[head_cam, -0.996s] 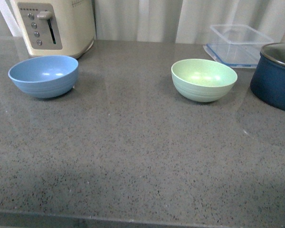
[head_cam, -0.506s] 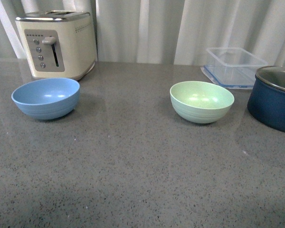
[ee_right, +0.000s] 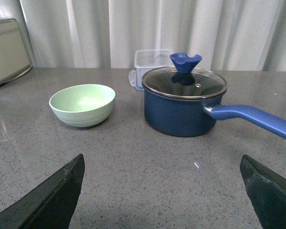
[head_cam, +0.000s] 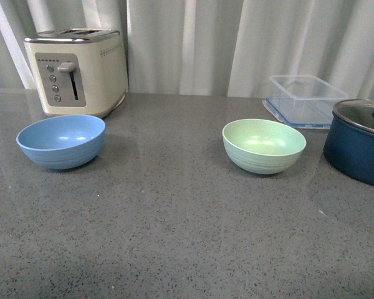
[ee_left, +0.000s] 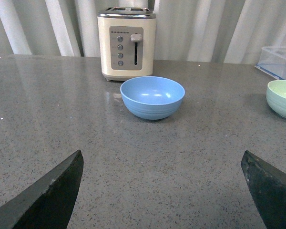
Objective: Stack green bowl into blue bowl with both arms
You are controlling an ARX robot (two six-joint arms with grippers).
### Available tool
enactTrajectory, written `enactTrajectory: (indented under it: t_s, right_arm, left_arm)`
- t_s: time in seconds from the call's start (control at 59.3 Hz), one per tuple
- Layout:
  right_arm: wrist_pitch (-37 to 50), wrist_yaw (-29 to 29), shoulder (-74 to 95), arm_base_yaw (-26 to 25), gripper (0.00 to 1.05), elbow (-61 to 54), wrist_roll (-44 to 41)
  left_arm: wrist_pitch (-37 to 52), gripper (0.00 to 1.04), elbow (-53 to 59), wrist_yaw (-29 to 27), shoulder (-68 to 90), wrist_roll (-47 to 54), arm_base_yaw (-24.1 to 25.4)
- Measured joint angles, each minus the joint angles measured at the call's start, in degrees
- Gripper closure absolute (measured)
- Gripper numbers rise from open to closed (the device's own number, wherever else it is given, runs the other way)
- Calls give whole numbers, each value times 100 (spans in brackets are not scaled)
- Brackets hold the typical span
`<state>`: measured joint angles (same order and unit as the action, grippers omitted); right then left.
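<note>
The green bowl (head_cam: 264, 146) stands upright and empty on the grey counter, right of centre. It also shows in the right wrist view (ee_right: 82, 104) and at the edge of the left wrist view (ee_left: 282, 98). The blue bowl (head_cam: 61, 141) stands upright and empty at the left, in front of the toaster, and shows in the left wrist view (ee_left: 152, 97). My left gripper (ee_left: 162, 191) is open and empty, well short of the blue bowl. My right gripper (ee_right: 162, 191) is open and empty, short of the green bowl. Neither arm shows in the front view.
A cream toaster (head_cam: 78, 71) stands at the back left. A clear plastic container (head_cam: 305, 99) sits at the back right. A dark navy lidded pot (head_cam: 360, 142) with a long blue handle (ee_right: 252, 120) stands right of the green bowl. Curtains hang behind the counter (head_cam: 174, 237).
The front view has tilted upward: both bowls sit lower in the picture and more of the toaster and curtains shows. The bowls have not moved on the counter.
</note>
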<state>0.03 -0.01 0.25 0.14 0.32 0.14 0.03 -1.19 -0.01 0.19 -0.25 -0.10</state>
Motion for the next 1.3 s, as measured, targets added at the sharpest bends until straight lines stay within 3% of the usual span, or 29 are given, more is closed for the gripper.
enactTrajectory:
  t_s: [0.523,0.54,0.641,0.675,0.996,1.147,1.299]
  right_arm:
    - [0,0,0,0,10,0,0]
    - [0,0,0,0,10,0,0]
    - [0,9,0,0,10,0,0]
    - [0,7,-4,0,10,0,0]
    - [0,-4,-4,0,10,0,0]
    - [0,-4,-4,0,10,0,0]
    - [0,-4,-4,0,10,0,0]
  left_arm:
    - [-2,7,-2,-7,0,0,-2]
    - [-15,7,-9,-98,15,11,-22]
    - [-229,7,-282,-1965,844,31,-540]
    - [-146,7,-396,-2111,1163,11,-570]
    - [118,7,-2791,-1491,4323,-896,-116]
    - [-157,7,-4341,-1167,6175,-1585,20]
    - [-509,7,-5165,-1091,7176,-1982,170]
